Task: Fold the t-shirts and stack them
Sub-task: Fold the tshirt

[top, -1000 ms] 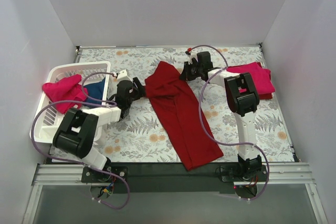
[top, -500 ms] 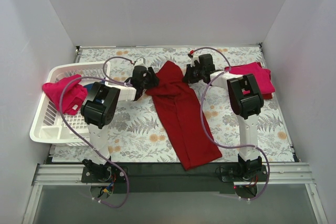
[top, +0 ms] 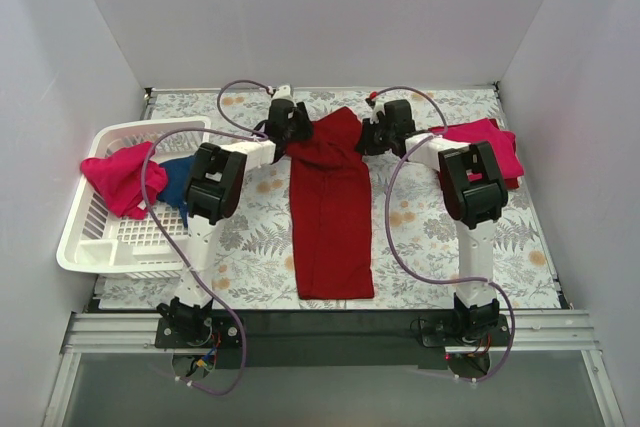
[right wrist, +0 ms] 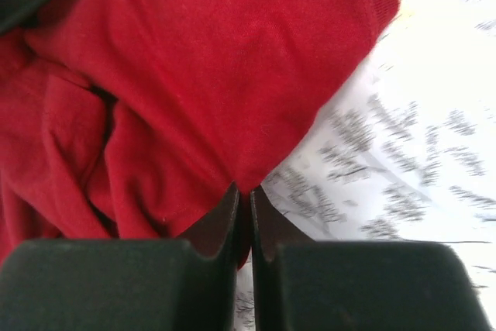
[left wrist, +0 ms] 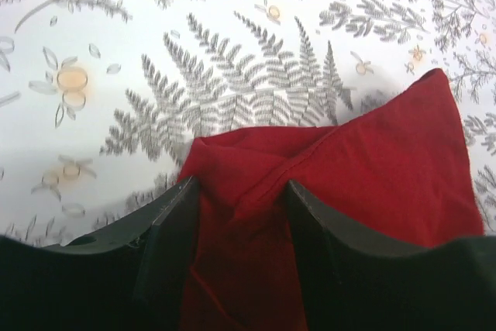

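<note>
Straightened since a second ago, the dark red t-shirt (top: pixel 330 207) lies lengthwise on the table (top: pixel 250 237). From above, the right gripper holds one far corner while the left gripper (top: pixel 290 129) opens at the other. Left wrist: fingers (left wrist: pixel 174 222) half-closed around bunched cloth. Right wrist: fingers (right wrist: pixel 221 226) pinch the shirt's edge tight.

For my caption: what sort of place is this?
Probably a robot test cell: white panels enclose the fern-print table, with left arm and right arm bolted to a metal rail.
</note>
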Controlling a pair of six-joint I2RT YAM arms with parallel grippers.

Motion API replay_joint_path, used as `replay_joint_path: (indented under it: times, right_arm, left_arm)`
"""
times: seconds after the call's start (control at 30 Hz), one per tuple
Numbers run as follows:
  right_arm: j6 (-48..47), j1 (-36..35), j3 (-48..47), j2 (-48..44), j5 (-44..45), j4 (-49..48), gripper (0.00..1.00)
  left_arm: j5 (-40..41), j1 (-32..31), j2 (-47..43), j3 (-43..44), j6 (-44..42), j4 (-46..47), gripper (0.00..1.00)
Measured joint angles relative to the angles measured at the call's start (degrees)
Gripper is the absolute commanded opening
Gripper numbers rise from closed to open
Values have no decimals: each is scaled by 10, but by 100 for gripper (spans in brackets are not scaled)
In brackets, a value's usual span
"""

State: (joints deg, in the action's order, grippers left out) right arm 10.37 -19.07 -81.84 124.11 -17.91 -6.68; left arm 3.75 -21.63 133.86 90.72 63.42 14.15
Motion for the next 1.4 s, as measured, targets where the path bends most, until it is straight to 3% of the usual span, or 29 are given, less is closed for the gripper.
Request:
replay_joint_path:
  times: [0.4,0.53,0.57,0.67,0.8,1.0,1.2,1.4]
  right_arm:
    - [2,37,-207,85,-8,37,20]
    - [-2,41,-226,99,-20,47,36]
    - [-5,41,-226,99,-23,50,38]
    - [-16,40,-205,85,-27,51,45]
    - [-27,34,-83,-7,-21,46,49]
    - [-26,1,134,-218,16,29,50]
    - [2,-102,318,-393,76,23,51]
    - [50,-203,460,-532,124,62,51]
  left_arm:
    - [-25,27,133,215,-34,-34,57]
    - [-47,37,137,223,-51,-29,75]
    - [-53,39,137,223,-53,-26,84]
    - [-63,40,129,214,-65,-17,89]
    - [-66,38,56,118,-76,-1,89]
    - [-61,29,-178,-133,-59,38,89]
    - [-8,-5,-403,-378,-5,62,87]
    - [50,-91,-535,-571,64,-24,86]
